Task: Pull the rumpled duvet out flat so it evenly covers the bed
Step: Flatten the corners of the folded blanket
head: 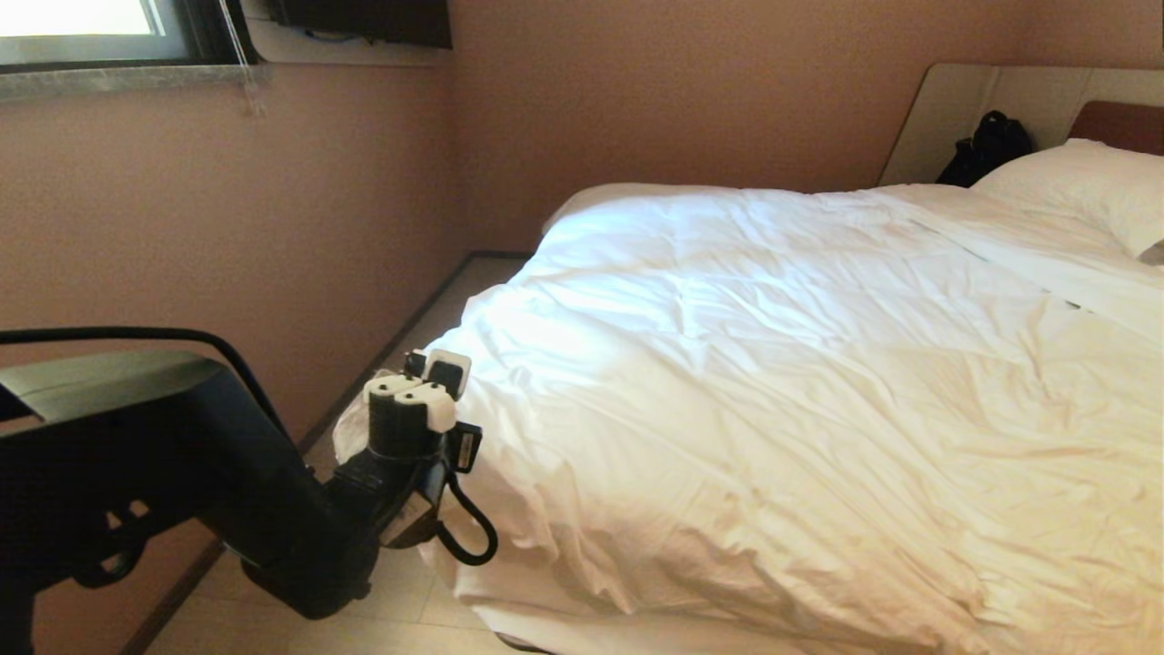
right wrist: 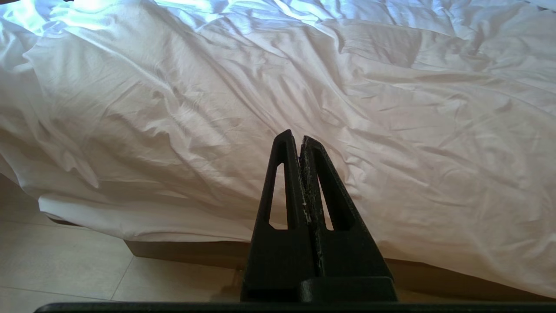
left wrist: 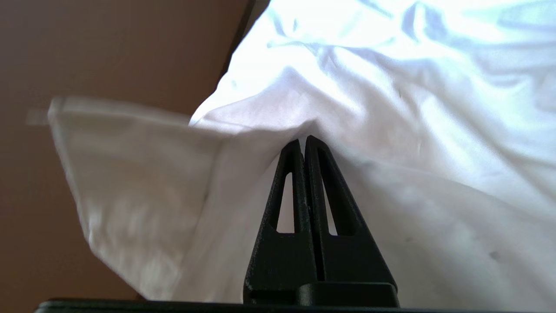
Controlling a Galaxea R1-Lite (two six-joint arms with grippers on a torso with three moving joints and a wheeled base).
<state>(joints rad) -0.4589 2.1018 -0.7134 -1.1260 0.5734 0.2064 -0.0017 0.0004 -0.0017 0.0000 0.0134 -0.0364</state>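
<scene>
- Head view: the left gripper (head: pixel 435 375) sits at the near-left corner of the duvet (head: pixel 773 364), and the white cloth bunches right at its tips. The rest of the duvet runs away from it, covering most of the bed (head: pixel 1018 100) up toward one pillow (head: pixel 1082 186). One black bag (head: pixel 987 146) leans by the headboard, well apart from the gripper. The right arm isn't in this shot.
- Left wrist view: the fingers (left wrist: pixel 293 174) are pressed together and look pinched on a fold of duvet at their tips, with a loose flap hanging off to one side. To do this pull well, I'd say keep the pinch tight and draw the corner out and down past the mattress edge, slow enough that the cloth doesn't slip.
- Right wrist view: the right gripper (right wrist: pixel 301 141) is closed on nothing, hanging clear in front of the duvet's draped side, which is wrinkled all over. Floor tiles (right wrist: pixel 61 265) below it.
- Count: one duvet, one bed, one pillow, one bag, two grippers.
</scene>
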